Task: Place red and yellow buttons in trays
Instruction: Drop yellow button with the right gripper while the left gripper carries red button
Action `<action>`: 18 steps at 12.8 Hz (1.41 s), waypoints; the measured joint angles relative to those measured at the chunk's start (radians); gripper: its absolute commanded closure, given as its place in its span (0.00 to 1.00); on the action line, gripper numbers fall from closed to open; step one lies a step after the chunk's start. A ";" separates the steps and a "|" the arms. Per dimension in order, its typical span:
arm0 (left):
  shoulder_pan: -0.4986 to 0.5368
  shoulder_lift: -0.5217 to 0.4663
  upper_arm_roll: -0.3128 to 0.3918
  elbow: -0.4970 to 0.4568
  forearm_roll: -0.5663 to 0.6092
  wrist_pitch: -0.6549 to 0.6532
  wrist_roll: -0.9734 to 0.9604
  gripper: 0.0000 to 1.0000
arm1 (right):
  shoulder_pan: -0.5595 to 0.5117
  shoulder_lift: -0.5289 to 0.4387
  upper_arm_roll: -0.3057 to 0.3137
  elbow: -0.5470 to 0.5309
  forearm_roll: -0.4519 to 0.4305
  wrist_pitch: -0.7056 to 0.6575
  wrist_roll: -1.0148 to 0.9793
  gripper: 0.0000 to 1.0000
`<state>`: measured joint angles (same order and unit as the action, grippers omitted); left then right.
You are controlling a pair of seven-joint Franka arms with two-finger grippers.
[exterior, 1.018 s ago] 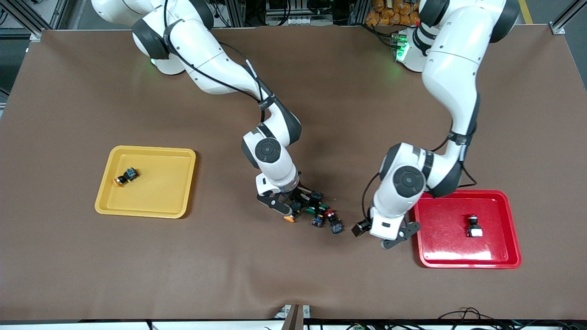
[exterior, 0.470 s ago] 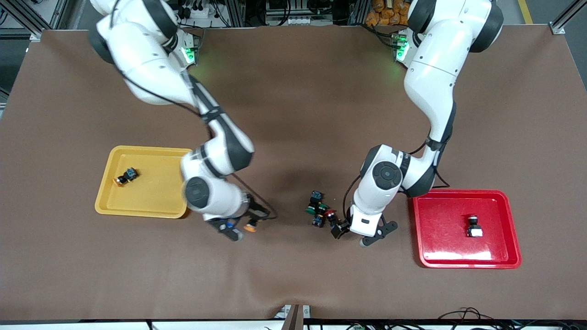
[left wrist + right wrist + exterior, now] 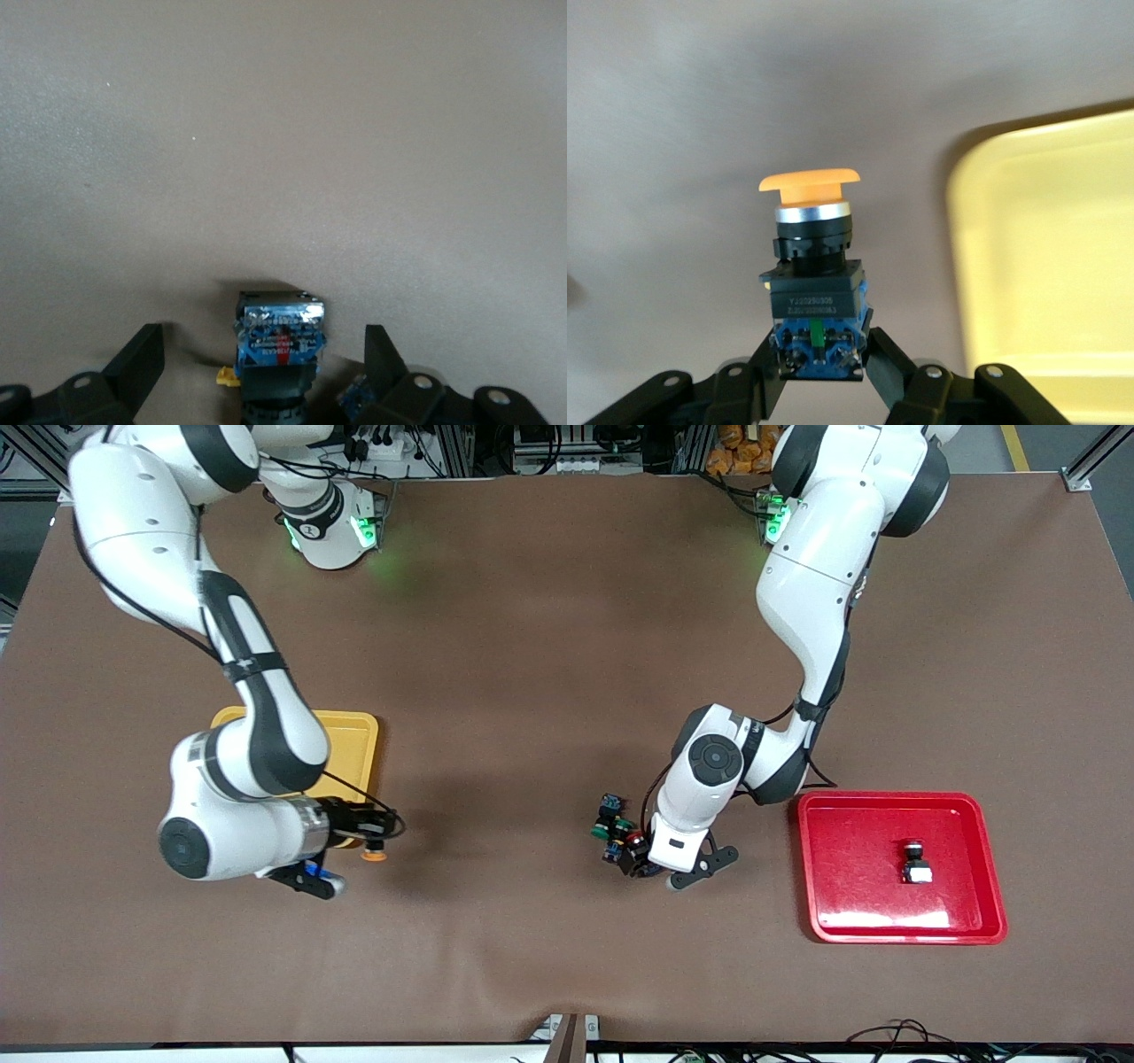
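Brown table [image 3: 549, 646], right gripper [image 3: 341, 859] jaws pinching yellow button [image 3: 813, 266] beside yellow tray [image 3: 359, 735]; left gripper [image 3: 660, 864] jaws spread astride red button [image 3: 279, 341].

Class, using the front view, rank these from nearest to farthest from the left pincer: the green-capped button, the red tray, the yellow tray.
1. Green-capped button, in the cluster right beside the left pincer.
2. Red tray, toward the left arm's end.
3. Yellow tray, toward the right arm's end.
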<state>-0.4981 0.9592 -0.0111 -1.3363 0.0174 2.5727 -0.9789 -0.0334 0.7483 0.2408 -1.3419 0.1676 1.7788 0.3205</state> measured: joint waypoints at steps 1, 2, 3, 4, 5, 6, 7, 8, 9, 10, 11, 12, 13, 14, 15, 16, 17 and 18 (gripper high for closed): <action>-0.020 0.004 0.023 0.000 0.000 0.000 0.001 0.08 | -0.048 -0.040 0.000 -0.080 0.000 0.018 -0.085 1.00; -0.044 0.008 0.051 0.000 0.000 0.000 0.001 0.24 | -0.089 -0.073 0.001 -0.153 0.000 0.033 -0.145 1.00; -0.065 0.010 0.075 0.000 0.000 0.000 0.003 0.38 | -0.117 -0.094 0.001 -0.211 0.000 0.044 -0.179 1.00; -0.079 0.010 0.088 0.001 0.000 0.000 0.006 0.50 | -0.130 -0.104 0.001 -0.250 -0.011 0.056 -0.201 1.00; -0.084 0.010 0.094 0.002 0.000 0.000 0.015 0.62 | -0.132 -0.108 0.002 -0.271 -0.039 0.064 -0.220 1.00; -0.084 0.010 0.096 0.003 0.000 0.000 0.021 0.73 | -0.133 -0.109 0.001 -0.282 -0.063 0.069 -0.242 1.00; -0.084 0.010 0.098 0.003 0.000 0.000 0.027 0.83 | -0.140 -0.110 0.001 -0.288 -0.073 0.069 -0.267 1.00; -0.083 0.009 0.100 0.004 0.000 0.000 0.033 0.90 | -0.155 -0.113 0.000 -0.299 -0.076 0.069 -0.296 1.00; -0.084 0.005 0.100 0.007 0.000 -0.002 0.035 0.96 | -0.174 -0.115 0.000 -0.309 -0.077 0.069 -0.324 0.46; -0.083 0.007 0.102 0.008 0.000 -0.002 0.036 1.00 | -0.197 -0.115 0.000 -0.316 -0.078 0.070 -0.346 0.00; -0.082 0.007 0.104 0.008 0.000 -0.003 0.036 1.00 | -0.215 -0.115 0.000 -0.321 -0.078 0.072 -0.356 0.00; -0.081 0.007 0.113 0.010 0.000 -0.008 0.036 1.00 | -0.221 -0.116 0.001 -0.320 -0.078 0.071 -0.358 0.00; -0.080 0.007 0.126 0.013 0.000 -0.018 0.036 1.00 | -0.220 -0.118 0.010 -0.317 -0.078 0.068 -0.358 0.00; -0.078 0.005 0.140 0.019 0.000 -0.026 0.037 1.00 | -0.220 -0.122 0.027 -0.301 -0.077 0.067 -0.358 0.00; -0.073 -0.001 0.151 0.027 0.000 -0.038 0.045 1.00 | -0.219 -0.127 0.055 -0.264 -0.077 0.065 -0.360 0.00; -0.068 -0.015 0.160 0.032 0.000 -0.068 0.065 1.00 | -0.219 -0.135 0.092 -0.205 -0.081 0.057 -0.363 0.00; -0.061 -0.032 0.170 0.035 0.000 -0.106 0.090 1.00 | -0.215 -0.143 0.128 -0.118 -0.095 0.016 -0.363 0.00; -0.051 -0.051 0.177 0.036 0.000 -0.137 0.119 1.00 | -0.205 -0.154 0.149 -0.017 -0.112 -0.045 -0.363 0.00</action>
<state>-0.5491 0.9085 0.1664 -1.3002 0.0176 2.4357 -0.8595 -0.2389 0.5940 0.3903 -1.3593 0.0559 1.7339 -0.0423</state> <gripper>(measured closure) 0.577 0.000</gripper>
